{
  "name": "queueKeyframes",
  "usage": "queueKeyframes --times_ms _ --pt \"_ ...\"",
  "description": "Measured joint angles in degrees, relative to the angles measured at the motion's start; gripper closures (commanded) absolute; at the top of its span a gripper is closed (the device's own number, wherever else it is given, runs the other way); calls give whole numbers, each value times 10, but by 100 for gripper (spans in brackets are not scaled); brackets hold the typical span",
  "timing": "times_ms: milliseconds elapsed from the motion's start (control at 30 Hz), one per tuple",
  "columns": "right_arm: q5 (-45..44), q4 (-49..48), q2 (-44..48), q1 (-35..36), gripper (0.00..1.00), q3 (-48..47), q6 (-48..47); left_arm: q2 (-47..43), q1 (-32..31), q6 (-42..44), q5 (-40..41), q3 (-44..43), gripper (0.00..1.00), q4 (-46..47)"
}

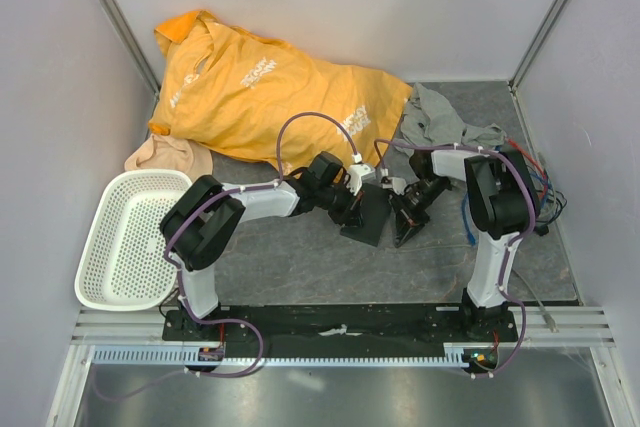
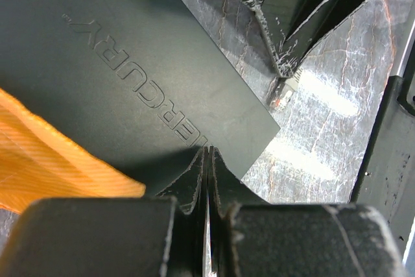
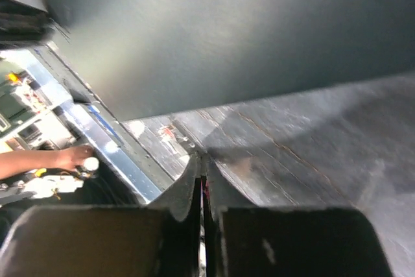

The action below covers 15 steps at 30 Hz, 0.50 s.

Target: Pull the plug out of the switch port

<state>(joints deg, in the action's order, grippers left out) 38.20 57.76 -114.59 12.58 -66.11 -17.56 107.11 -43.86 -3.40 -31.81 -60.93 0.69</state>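
Your left gripper is clenched tight, lower centre, at the edge of one black box embossed MERCURY; your right gripper is clenched too.

Orange shirt, grey cloth at back; white basket left.

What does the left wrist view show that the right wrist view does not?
Only the left wrist view: the black box's MERCURY lettering and an orange cloth. Only the right wrist view: a person's arm beyond the table's edge. Both: the view's own shut hand, left hand or right hand, over the grey table.
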Motion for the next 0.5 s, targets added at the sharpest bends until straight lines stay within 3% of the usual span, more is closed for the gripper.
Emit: queueKeyframes --times_ms 300,433,500 --pt "-37 25 3 -13 98 2 -25 0 0 1 -1 2 99 4" --pt "-60 31 22 -16 68 1 -61 0 0 1 -2 3 99 9" --pt "-73 20 55 -16 61 6 -93 0 0 1 -2 4 98 10"
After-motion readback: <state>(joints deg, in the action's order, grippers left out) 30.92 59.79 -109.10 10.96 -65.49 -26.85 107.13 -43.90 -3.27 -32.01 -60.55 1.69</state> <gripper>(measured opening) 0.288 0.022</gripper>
